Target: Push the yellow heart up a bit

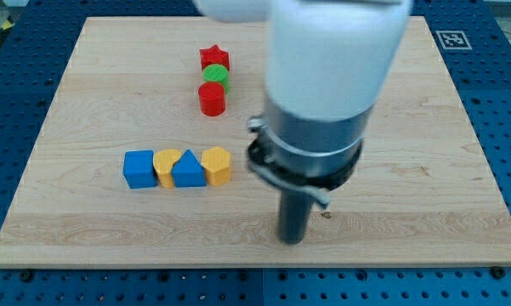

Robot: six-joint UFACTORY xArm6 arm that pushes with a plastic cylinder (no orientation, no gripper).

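Yellow heart (166,167) is the one to watch, and it sits in a short row on the table (93,76), so I'll place everything from that heart, going from big to small. Biggest is the table itself, a pale wooden board on a blue perforated bench (17,285). Next is the arm (323,93), a blurred white and grey bulk well to the view's right of the heart; its dark rod comes down to my tip (292,240), lower than the heart and clear of every block. It carries no gripper, so nothing is spread or pinching. Touching the heart on its left is a blue cube (139,168); on its right a blue triangular block (188,169), then a yellow hexagonal block (217,165). Up and right of the heart stands a red cylinder (212,99), above it a green round block (215,75), then a red star (213,58).
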